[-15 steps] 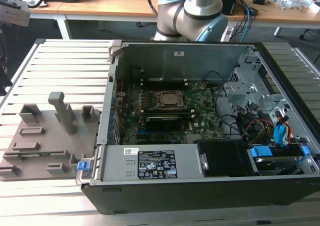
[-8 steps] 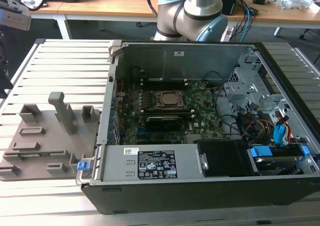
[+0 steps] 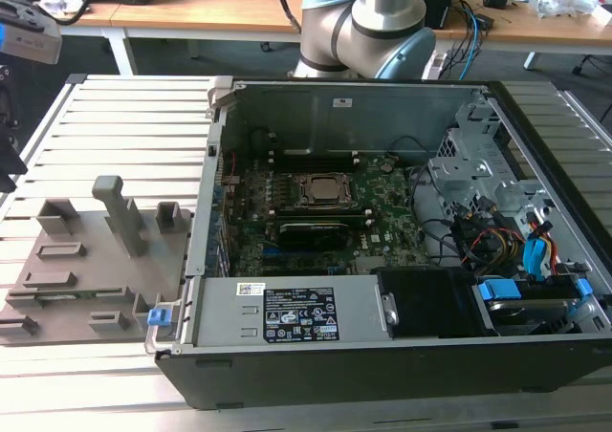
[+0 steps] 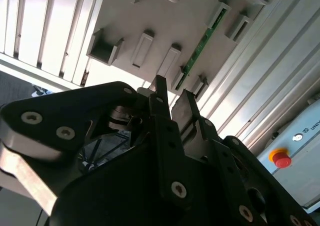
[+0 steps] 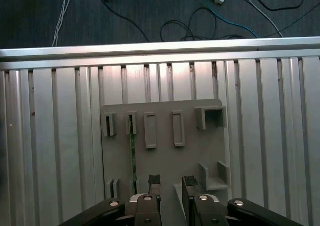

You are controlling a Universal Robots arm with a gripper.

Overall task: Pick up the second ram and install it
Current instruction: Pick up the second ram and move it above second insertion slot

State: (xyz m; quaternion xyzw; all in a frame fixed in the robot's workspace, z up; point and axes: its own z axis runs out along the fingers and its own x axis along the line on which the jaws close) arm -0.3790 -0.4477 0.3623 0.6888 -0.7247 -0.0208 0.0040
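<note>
While the gripper [image 5: 170, 182] is hovering above the grey holder plate [image 5: 165, 161] with its fingers apart and clasping nothing, the second ram [image 5: 133, 151] is standing on edge in the plate's slots, well below the fingertips.

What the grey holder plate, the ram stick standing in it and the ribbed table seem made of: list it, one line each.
Grey holder plate: probably plastic, perhaps printed; matte, even grey, blocky slots.
Second ram: circuit-board laminate, green, seen edge-on in its slot.
Ribbed table: looks like aluminium profile; silvery sheen, long straight grooves.
</note>
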